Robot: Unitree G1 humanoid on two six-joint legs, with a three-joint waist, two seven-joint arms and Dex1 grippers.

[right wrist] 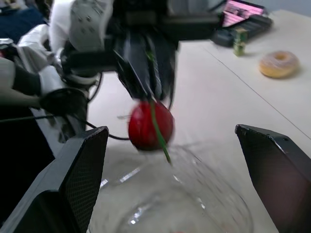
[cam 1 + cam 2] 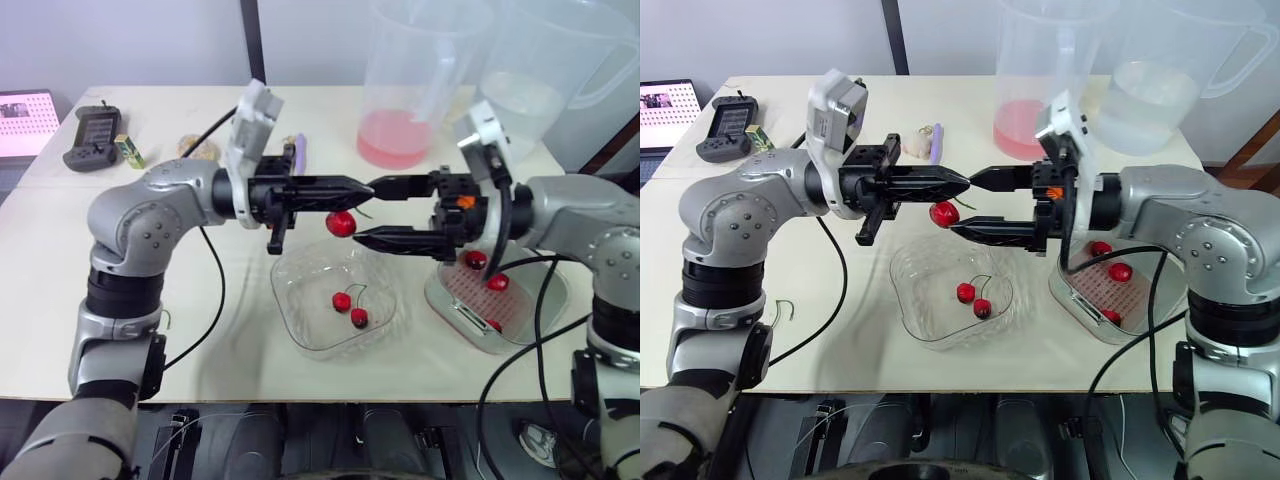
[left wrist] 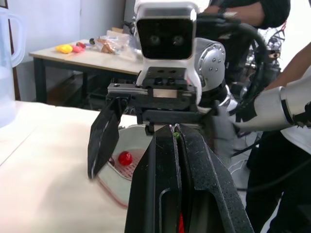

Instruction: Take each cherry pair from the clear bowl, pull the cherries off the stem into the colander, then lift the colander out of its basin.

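Cherry pair (image 2: 350, 308) lying inside clear bowl (image 2: 295, 320); above bowl, left gripper (image 2: 362, 186) pinching stem tight, cherry (image 2: 341, 224) dangling; right gripper (image 2: 368, 211) facing it, jaws gaping wide, gripping nothing; colander (image 2: 515, 305) sitting just right of bowl.

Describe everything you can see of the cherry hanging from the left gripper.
The cherry is round, glossy and deep red. A thin green stem runs down its front and pokes out below it. It hangs in the air just under the tips of the left gripper, whose shut fingers pinch the top of the stem. Nothing else touches it. The right gripper is open, and the cherry sits between its spread fingers, apart from both. It hangs above the far edge of the clear bowl.
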